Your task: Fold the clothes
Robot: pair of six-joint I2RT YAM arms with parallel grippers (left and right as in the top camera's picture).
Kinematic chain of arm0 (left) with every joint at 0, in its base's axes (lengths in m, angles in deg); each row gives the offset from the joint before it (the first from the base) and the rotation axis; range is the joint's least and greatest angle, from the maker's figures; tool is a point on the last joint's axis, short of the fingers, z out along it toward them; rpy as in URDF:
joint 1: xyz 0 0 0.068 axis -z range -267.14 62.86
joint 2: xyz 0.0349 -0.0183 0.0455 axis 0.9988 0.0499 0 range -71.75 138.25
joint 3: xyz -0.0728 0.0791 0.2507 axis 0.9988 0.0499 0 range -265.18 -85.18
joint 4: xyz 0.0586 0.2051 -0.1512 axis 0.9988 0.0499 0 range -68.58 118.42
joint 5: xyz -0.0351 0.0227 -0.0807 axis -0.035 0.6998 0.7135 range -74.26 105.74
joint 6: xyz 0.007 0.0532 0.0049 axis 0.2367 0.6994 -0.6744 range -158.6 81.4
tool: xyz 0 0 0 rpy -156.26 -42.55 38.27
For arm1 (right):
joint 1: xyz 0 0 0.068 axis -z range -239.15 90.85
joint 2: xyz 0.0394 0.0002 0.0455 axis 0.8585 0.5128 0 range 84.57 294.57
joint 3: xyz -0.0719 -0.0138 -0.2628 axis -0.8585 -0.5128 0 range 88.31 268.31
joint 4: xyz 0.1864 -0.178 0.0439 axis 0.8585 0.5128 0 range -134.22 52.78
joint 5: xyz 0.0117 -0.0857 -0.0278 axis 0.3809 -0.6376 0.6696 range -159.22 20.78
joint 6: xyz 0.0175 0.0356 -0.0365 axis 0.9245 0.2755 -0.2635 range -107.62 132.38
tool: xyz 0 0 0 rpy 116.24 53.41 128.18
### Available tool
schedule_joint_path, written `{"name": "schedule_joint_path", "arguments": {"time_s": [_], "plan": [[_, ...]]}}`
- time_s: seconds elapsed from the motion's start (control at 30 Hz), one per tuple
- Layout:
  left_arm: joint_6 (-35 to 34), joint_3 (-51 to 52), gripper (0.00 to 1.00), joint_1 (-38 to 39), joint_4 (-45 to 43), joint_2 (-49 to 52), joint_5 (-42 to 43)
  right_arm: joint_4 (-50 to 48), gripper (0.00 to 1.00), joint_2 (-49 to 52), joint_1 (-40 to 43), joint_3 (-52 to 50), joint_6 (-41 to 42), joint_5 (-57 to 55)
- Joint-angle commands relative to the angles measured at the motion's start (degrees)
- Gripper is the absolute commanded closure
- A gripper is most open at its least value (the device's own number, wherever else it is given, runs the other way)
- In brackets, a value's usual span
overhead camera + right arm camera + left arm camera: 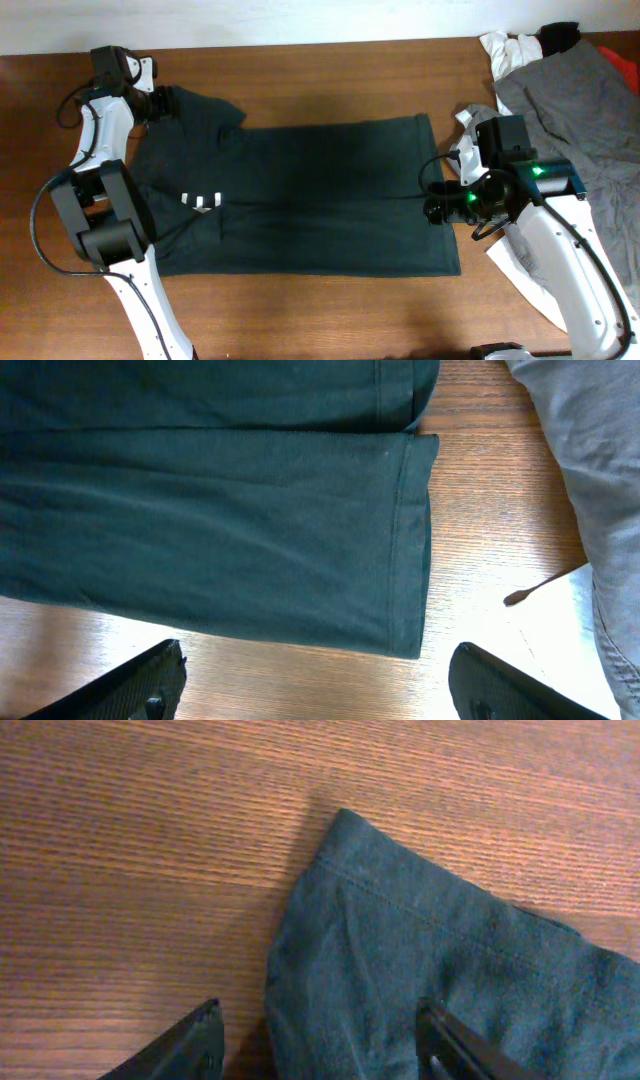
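Black T-shirt (300, 195) is laid flat at centre frame on the table (330, 75). Left gripper (318, 1010) is held parted over the sleeve edge at upper left. Right gripper (318, 652) is spread wide by the hem at right. Bare wood is seen along the top; grey garments (580, 100) are crowded at upper right.

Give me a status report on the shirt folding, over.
Left hand open, straddling sleeve corner. Right hand open over hem. Black T-shirt spread flat. Grey garments piled at right.

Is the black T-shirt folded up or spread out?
Mostly spread out. The T-shirt lies flat on the table, one sleeve sticking out; one side may be folded over.
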Motion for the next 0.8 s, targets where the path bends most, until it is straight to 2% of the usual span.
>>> {"name": "schedule_joint_path", "arguments": {"time_s": [0.0, 0.27, 0.47, 0.7, 0.77], "plan": [[0.7, -1.0, 0.52, 0.1, 0.5, 0.5, 0.9, 0.2, 0.12, -0.7, -0.2, 1.1, 0.0, 0.5], [0.7, -1.0, 0.62, 0.1, 3.1, 0.5, 0.5, 0.0, 0.13, -0.7, -0.2, 1.1, 0.0, 0.5], [0.7, -1.0, 0.88, 0.1, 4.7, 0.5, 0.5, -0.2, 0.15, -0.6, -0.2, 1.1, 0.0, 0.5], [0.6, -1.1, 0.95, 0.1, 8.7, 0.4, 0.5, -4.0, 0.16, 1.3, -0.2, 1.1, 0.0, 0.5], [0.3, -1.6, 0.96, 0.1, 12.9, 0.4, 0.5, -9.4, 0.16, 4.9, 0.0, 1.3, 0.0, 0.5]]}}
